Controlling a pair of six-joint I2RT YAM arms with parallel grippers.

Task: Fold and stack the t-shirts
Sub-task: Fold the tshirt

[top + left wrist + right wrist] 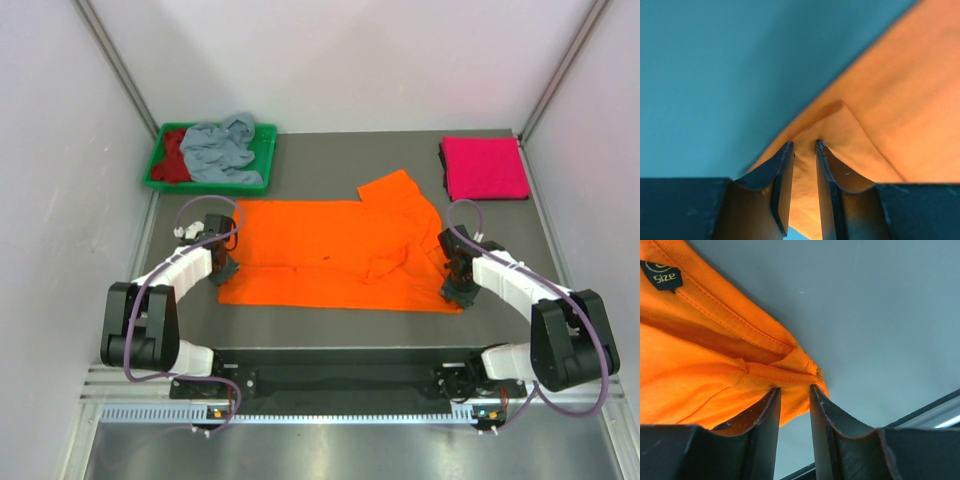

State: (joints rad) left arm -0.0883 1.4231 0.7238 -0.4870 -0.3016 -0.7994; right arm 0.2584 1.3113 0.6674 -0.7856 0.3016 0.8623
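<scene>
The bright orange t-shirt (pixel 330 255) lies spread across the middle of the dark table, one sleeve folded up at the back. My left gripper (pixel 228 268) is at its left edge, and in the left wrist view the jaws (pixel 804 144) are part open over a fold of orange cloth (pixel 890 100). My right gripper (pixel 455 292) is at the shirt's near right corner; its jaws (pixel 795 388) are part open over the bunched edge of the orange cloth (pixel 700 360). A folded magenta pink t-shirt (pixel 485 168) lies at the back right. Grey-blue (pixel 220 150) and dark red (pixel 175 160) t-shirts sit crumpled in the tray.
A green plastic tray (pixel 205 186) stands at the back left corner of the table. Pale walls close in both sides and the back. A black size label (pixel 661 276) shows inside the orange collar.
</scene>
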